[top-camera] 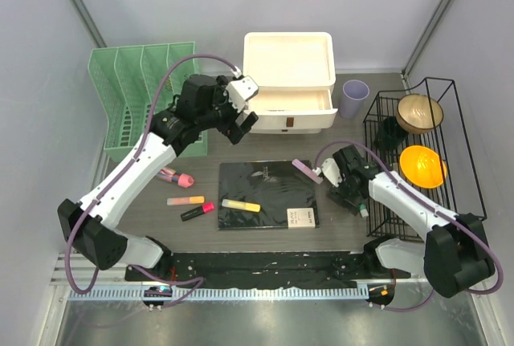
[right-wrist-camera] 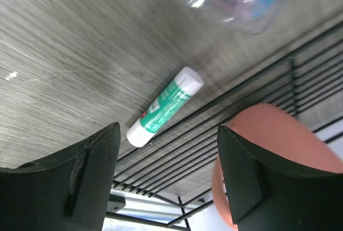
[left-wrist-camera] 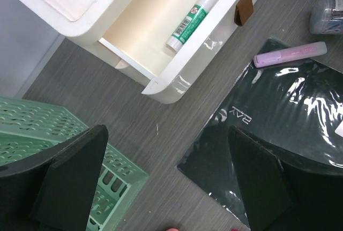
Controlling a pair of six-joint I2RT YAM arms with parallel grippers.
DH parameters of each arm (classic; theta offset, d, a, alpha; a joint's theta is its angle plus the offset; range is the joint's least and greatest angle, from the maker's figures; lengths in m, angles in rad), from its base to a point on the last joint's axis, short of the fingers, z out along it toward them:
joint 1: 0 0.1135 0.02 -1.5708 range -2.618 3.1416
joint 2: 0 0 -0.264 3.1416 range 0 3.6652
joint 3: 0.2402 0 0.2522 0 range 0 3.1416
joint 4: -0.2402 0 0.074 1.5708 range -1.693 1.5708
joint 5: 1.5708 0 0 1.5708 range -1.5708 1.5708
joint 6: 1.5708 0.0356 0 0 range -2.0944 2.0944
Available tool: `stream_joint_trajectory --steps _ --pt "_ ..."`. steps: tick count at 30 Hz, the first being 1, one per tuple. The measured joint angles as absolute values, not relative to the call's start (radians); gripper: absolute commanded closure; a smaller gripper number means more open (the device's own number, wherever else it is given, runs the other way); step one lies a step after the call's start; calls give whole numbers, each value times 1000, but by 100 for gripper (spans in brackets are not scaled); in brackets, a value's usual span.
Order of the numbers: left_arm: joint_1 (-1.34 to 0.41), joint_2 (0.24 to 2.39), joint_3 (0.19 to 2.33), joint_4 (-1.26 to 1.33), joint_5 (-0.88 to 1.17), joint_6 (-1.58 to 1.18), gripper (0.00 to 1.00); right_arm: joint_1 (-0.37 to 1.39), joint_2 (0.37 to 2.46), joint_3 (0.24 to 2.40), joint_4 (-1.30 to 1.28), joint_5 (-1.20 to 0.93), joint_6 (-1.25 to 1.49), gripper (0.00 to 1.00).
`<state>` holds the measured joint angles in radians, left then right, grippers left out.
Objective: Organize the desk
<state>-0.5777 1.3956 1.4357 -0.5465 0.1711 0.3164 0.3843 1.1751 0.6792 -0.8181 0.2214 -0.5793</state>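
Desk (top-camera: 193, 238): large flat rectangular tabletop, dark grey-brown wood grain, level, set between pale walls. Black-and-metal rail (top-camera: 265, 266) runs along its near edge. Surface cluttered: black notebook (top-camera: 269, 193) lies flat at centre, loose highlighters (top-camera: 186, 200) on the bare wood left of it, white drawer unit (top-camera: 289, 81) at the back, green file rack (top-camera: 140, 97) back left, wire rack (top-camera: 418, 153) on the right side.

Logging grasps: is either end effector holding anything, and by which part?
Nothing. The left end effector is open; the right end effector hangs open over a loose glue stick.
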Motion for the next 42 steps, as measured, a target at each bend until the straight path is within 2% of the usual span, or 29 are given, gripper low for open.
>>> stream_joint_trajectory --steps 8,16,20,34,36,37,39,40,42 --pt "-578 1382 1399 -512 156 317 0 329 1247 661 -811 192 -620 27" --pt "-578 1380 1361 -498 147 321 0 288 1314 647 -776 174 -661 38" --pt "-578 1378 1351 -493 141 322 0 284 1342 665 -770 187 -670 48" --pt "-574 1333 1324 -463 121 326 0 279 1409 699 -784 81 -709 71" --pt "-573 1325 1319 -461 115 329 0 279 1406 701 -786 78 -713 79" --pt "-572 1323 1317 -461 114 330 0 278 1404 702 -788 76 -715 87" --pt "-569 1319 1314 -459 112 330 0 275 1397 704 -799 52 -716 91" --pt "-567 1317 1311 -458 112 330 0 275 1391 706 -815 27 -715 97" --pt "-567 1316 1306 -456 108 330 0 276 1378 717 -849 -5 -714 99"
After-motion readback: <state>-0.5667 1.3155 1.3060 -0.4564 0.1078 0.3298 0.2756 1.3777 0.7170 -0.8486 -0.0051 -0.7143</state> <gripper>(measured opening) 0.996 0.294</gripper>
